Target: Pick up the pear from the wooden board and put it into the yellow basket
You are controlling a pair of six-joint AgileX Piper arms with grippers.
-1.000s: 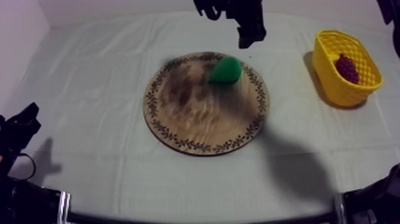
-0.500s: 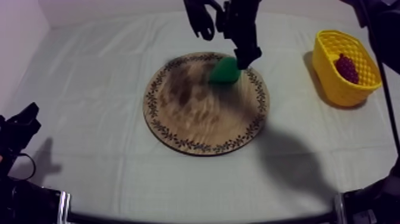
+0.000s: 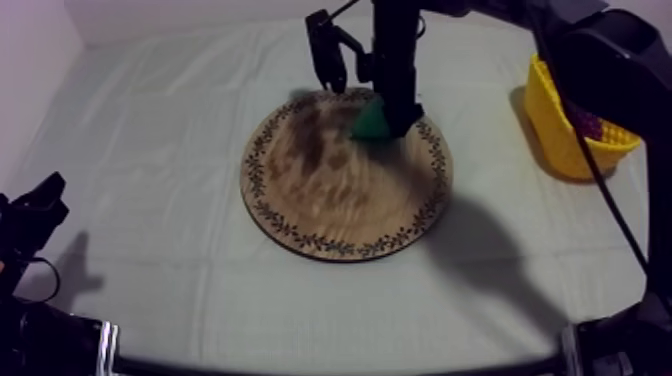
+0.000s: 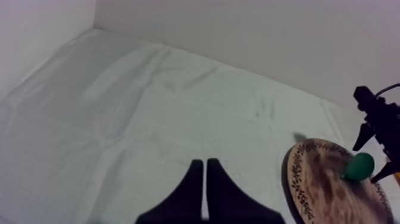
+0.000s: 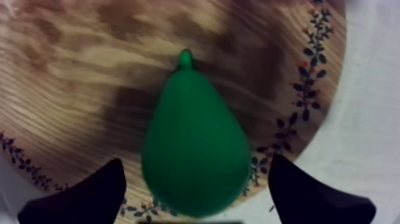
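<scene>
Black fingers (image 5: 83,193) of my right gripper (image 5: 196,193) are spread wide w/ nothing clamped between them, one tip each side of the pear (image 5: 193,152). So it's released, not grasping yet. Reason for the straddle is obv: the pear's fat end sits between the tips w/ the stem pointing away. That wide bit is what I'd want to pinch, bc the green plastic looks slick and tapers toward the stem. Grab too near the stem and imo it squirts out. Can't tell from the wrist view whether the tips touch the wood or hover just above it.

Pear lies on its side on the wooden board (image 3: 330,200), close to the patterned rim on the side toward the yellow basket (image 3: 560,140). Handy, bc the carry is then a short swing to my right. Basket stands on the cloth (image 3: 150,150) well apart from the board. My arm crosses in front of it in the top view. There's a dark red lump (image 3: 590,122) inside, prob the grapes, can't be sure.

Left gripper (image 4: 205,187) sits low at its own side of the table, fingers pressed together into a wedge, empty. Makes sense, it's the arm far from the basket and has no job here afaik.

Next by my reckoning: squeeze, then lift straight up before swinging, so the pear doesn't drag over the rim.
</scene>
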